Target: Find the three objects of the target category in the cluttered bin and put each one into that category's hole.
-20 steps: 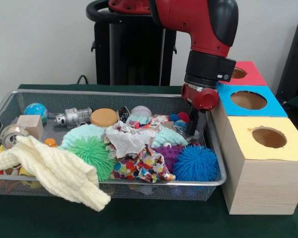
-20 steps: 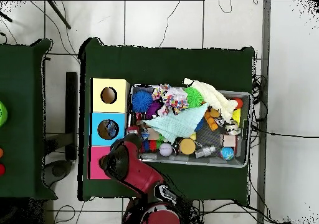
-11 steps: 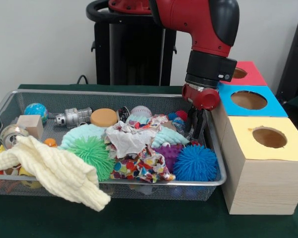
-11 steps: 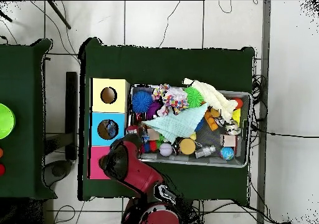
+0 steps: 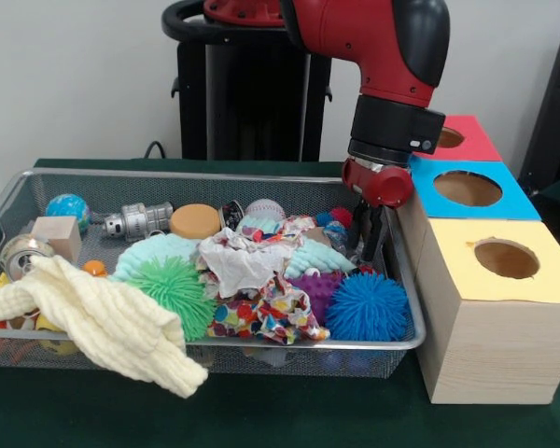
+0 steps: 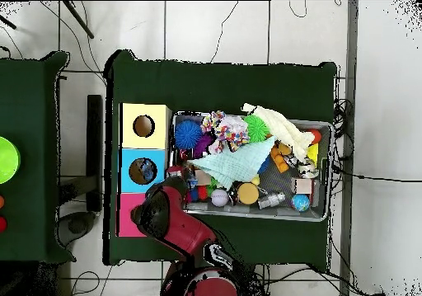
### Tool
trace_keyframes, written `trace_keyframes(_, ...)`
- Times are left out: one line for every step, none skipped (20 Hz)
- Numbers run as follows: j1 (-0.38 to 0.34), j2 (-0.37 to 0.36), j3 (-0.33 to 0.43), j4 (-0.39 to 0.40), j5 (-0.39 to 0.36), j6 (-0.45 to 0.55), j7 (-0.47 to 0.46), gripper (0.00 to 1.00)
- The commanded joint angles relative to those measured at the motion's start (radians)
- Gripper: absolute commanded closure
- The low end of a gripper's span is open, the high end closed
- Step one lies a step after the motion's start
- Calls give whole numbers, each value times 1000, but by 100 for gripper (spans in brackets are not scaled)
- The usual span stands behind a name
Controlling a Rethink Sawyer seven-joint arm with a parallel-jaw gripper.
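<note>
— So where does the gripper (image 5: 370,245) sit?

— In the front view it hangs inside the wire bin (image 5: 215,177), at the bin's right end, close to the wall that faces the boxes. Its dark fingers (image 5: 376,233) point down among the toys there, just behind the blue spiky ball (image 5: 366,306). The jaws stand apart; the fingers read as two dark shapes, and nothing is visibly held between them.

— And the holes?

— Three boxes stand in a row just right of the bin: a yellow-topped box (image 5: 497,271) nearest, a blue-topped box (image 5: 467,189) behind it, a red-topped box (image 5: 457,138) farthest. Each has one round hole in its top. In the overhead view the arm (image 6: 169,218) covers much of the red one, and something dark lies in the blue box's hole (image 6: 143,171).

— What lies in the bin?

— A crowded pile. At the near left a cream knitted cloth (image 5: 103,322) hangs over the bin's rim. Beside it is a green spiky ball (image 5: 175,291), then a crumpled spotted cloth (image 5: 261,308), a purple spiky ball (image 5: 317,287) and the blue one at the right. Behind these lies a mint ribbed cloth (image 5: 159,250). Along the far side, from the left: a small globe ball (image 5: 67,209), a wooden cube (image 5: 58,237), a silver metal part (image 5: 135,222), a tan round lid (image 5: 195,220) and a pale ball (image 5: 265,209).

— Which ones belong to the target category?

— That cannot be told from what shows.
</note>
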Motion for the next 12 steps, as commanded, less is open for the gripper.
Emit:
trace_keyframes(-22, 59, 28, -106, 53, -59, 236, 0)
trace_keyframes(-22, 63, 27, -110, 60, -53, 231, 0)
trace_keyframes(-18, 61, 25, -115, 80, -31, 220, 0)
trace_keyframes(-18, 62, 21, -126, 96, -12, 205, 0)
trace_keyframes(-18, 71, 17, -144, 108, -4, 190, 0)
trace_keyframes(-20, 86, 15, -165, 117, -2, 177, 0)
trace_keyframes(-21, 100, 13, -182, 126, -5, 170, 0)
trace_keyframes(-18, 114, 8, -194, 134, -11, 163, 0)
trace_keyframes(-18, 123, 5, -203, 140, -10, 156, 0)
trace_keyframes(-19, 128, 3, -207, 143, -2, 149, 0)
trace_keyframes(-17, 138, -1, -215, 152, 2, 141, 0)
trace_keyframes(-20, 147, -2, -222, 152, 0, 139, 0)
